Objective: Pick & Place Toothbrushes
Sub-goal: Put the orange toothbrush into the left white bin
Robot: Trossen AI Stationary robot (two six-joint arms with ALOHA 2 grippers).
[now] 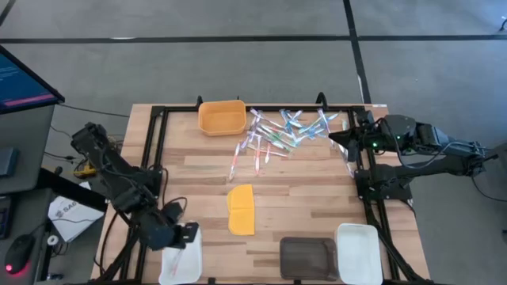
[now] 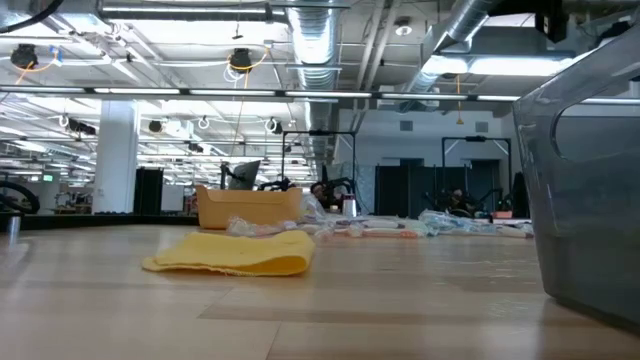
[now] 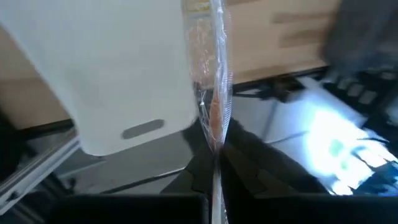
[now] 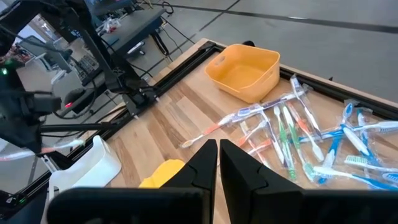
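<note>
One wrapped toothbrush (image 3: 213,93) clamped in left pincer (image 3: 214,158), colour unclear; right pincer (image 4: 218,155) closed, empty.

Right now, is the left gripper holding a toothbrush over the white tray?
Yes, the left gripper is shut on a wrapped toothbrush, over the white tray.

A: From where does the high view look?
B: Straight down over the whole worktop (image 1: 198,170); the low view sits at its surface, level, facing the room.
A: And the wrists?
B: Each looks past its own fingers (image 4: 217,165). The right shares the toothbrushes (image 4: 298,134) beyond them with the high view.
</note>
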